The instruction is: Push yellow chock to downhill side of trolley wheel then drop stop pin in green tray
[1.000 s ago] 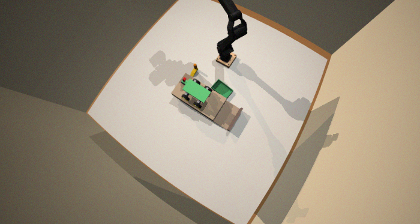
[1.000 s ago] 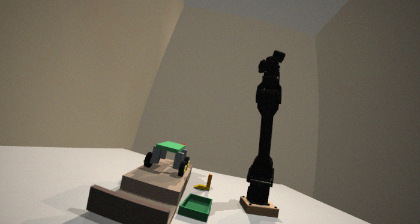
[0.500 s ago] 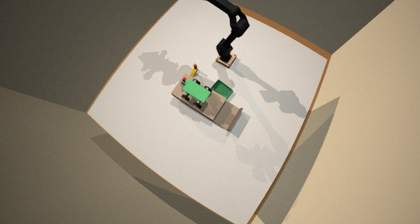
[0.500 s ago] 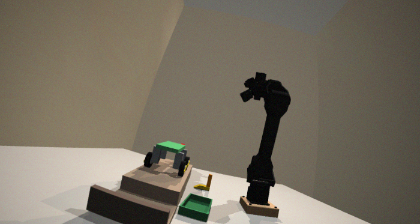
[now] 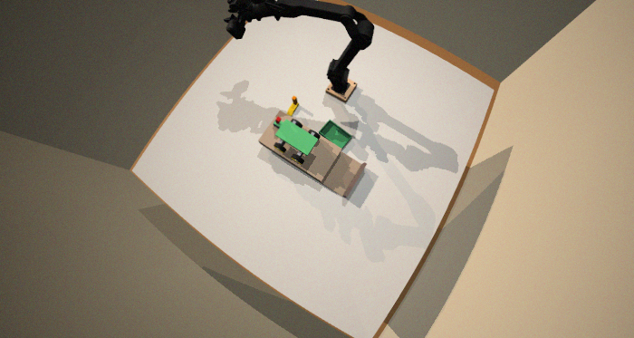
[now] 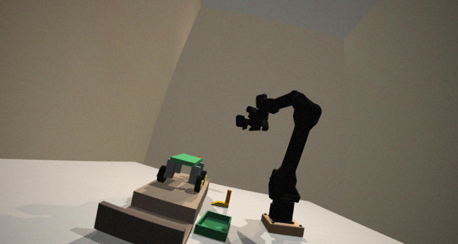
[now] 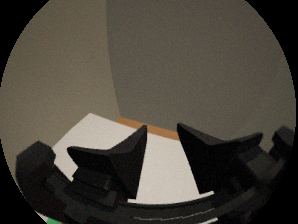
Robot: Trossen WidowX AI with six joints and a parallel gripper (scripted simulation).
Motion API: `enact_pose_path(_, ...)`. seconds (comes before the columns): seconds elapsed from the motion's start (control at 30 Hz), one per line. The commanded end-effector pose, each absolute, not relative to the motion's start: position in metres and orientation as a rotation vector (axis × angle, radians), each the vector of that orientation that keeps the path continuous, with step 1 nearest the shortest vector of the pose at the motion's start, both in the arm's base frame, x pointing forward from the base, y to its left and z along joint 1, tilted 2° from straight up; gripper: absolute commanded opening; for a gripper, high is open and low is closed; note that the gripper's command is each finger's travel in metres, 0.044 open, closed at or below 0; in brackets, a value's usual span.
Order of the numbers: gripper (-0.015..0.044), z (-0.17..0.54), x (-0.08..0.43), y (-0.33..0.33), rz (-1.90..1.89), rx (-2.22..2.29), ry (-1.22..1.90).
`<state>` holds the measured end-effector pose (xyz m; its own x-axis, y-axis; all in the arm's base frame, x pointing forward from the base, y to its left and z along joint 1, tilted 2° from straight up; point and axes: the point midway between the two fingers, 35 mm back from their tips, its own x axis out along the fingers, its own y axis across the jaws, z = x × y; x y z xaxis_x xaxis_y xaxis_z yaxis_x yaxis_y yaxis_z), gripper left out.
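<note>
The green-topped trolley point(image 5: 296, 137) point(image 6: 186, 160) stands on the ramp point(image 5: 327, 159) point(image 6: 170, 193) near its uphill end. The stop pin's red head point(image 5: 278, 120) point(image 6: 199, 157) shows at the trolley's uphill end; its shaft is hidden. The yellow chock point(image 5: 292, 109) point(image 6: 221, 204) lies on the table beside the ramp's uphill part, apart from the trolley, with its orange handle point(image 5: 294, 100) point(image 6: 228, 196) upright. The green tray point(image 5: 335, 134) point(image 6: 209, 233) sits beside the ramp and looks empty. My gripper point(image 7: 161, 127) is partly open and empty, high above the table and away from all these.
The arm point(image 5: 317, 9) point(image 6: 299, 143) reaches out high from its wooden base point(image 5: 346, 94) point(image 6: 288, 229), on the tray's side of the ramp. A raised end board point(image 5: 355, 180) point(image 6: 140, 222) stands at the ramp's downhill end. The table edge point(image 7: 165, 134) shows beyond the fingertips in the wrist view.
</note>
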<state>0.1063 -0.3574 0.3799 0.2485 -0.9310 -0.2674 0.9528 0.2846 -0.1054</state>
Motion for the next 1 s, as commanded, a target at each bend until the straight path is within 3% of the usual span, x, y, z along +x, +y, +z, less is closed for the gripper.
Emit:
enact_pose_path(0.0,0.0190,0.326,0.138,-0.337,-1.193,0.317,0.390)
enact_pose_path(0.33,0.0190,0.219,0.184,-0.249,-1.072,0.815,0.694)
enact_pose_path(0.7,0.0190,0.149,0.168,-0.132,-1.161,1.156,1.140)
enact_pose_path(0.97,0.0190,0.147,0.165,-0.125,-1.175,1.168,1.169)
